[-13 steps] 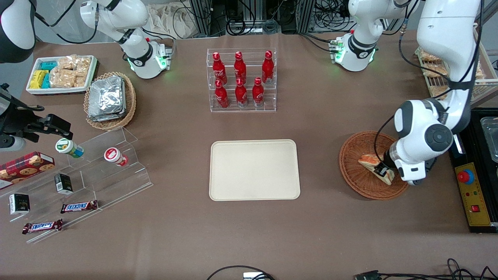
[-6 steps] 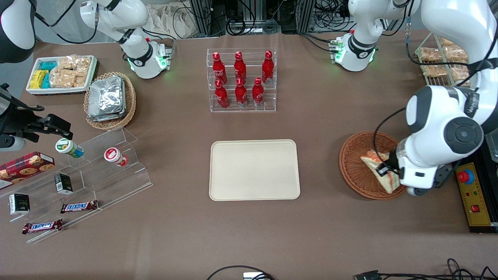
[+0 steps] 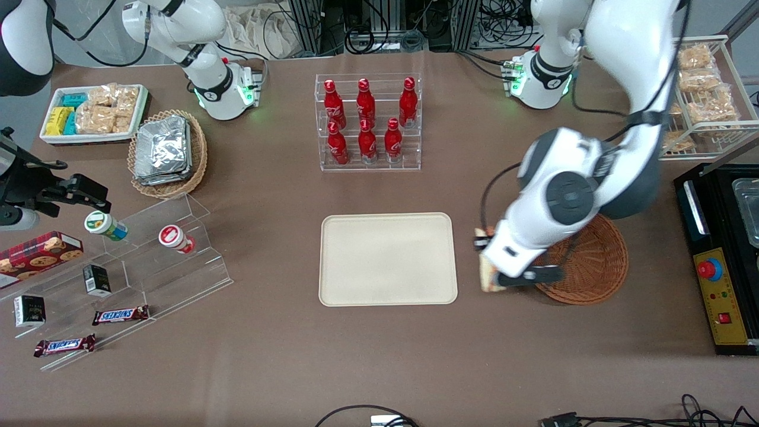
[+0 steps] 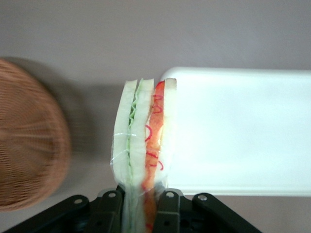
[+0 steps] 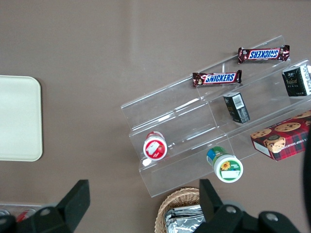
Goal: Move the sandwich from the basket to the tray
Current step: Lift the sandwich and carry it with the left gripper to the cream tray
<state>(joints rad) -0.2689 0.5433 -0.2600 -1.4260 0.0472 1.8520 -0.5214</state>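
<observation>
My left gripper (image 3: 491, 279) is shut on the sandwich (image 3: 487, 280) and holds it in the air over bare table between the basket (image 3: 599, 261) and the tray (image 3: 388, 258). In the left wrist view the sandwich (image 4: 144, 145) stands on edge, a plastic-wrapped cream wedge with green and orange-red filling, pinched between the two black fingers (image 4: 110, 213). The reddish-brown wicker basket (image 4: 26, 141) and the cream tray (image 4: 243, 131) lie below on either side of it. The basket holds nothing I can see.
A clear rack of red bottles (image 3: 367, 121) stands farther from the front camera than the tray. A black control box with a red button (image 3: 710, 270) lies beside the basket. A wire rack of bagged snacks (image 3: 699, 95) stands at the working arm's end. Acrylic snack shelves (image 3: 118, 273) lie toward the parked arm's end.
The gripper lifted the sandwich out of the basket and carried it sideways toward the tray. The basket now shows empty.
</observation>
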